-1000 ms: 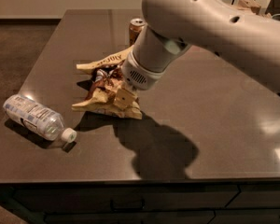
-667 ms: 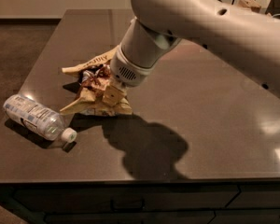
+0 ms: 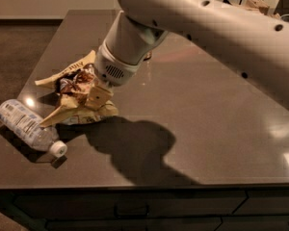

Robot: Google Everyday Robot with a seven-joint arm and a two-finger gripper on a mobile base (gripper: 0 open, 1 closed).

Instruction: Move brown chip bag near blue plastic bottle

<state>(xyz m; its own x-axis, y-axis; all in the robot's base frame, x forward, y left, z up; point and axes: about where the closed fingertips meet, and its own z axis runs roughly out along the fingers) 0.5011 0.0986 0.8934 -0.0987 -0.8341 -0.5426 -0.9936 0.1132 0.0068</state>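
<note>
Brown chip bag (image 3: 70,88): crumpled foil with tan-yellow edges and a brown-red centre. It sits on the dark table (image 3: 207,129) just beside the blue plastic bottle (image 3: 26,124), on the bottle's far right side.
Bag to bottle: the bag's lower tan corner reaches down to the bottle's upper flank. I cannot tell whether the two touch.
Blue plastic bottle: clear with a pale label, lying on its side close to the table's front-left edge. Its white cap (image 3: 59,148) points front-right.
Gripper (image 3: 90,98): up and to the right of the bottle, down on the bag's middle and clamped on the crumpled foil. One tan finger pad (image 3: 99,96) shows against the bag's right half.
Done: judging by how things lie, the carry looks all but finished, since the bag is already next to the bottle.
Left: release the foil and lift the arm clear of the bottle without dragging the bag away.
Bottle contents: nothing coloured shows through the clear wall. I cannot tell whether there is water in it or whether it is empty. The cap is on.
Bag contents: hidden by the foil. The bag looks flattened and creased, so it is probably light and springy.
Risk: the bottle is round and lies near the table edge, so a nudge from the bag could roll it.
</note>
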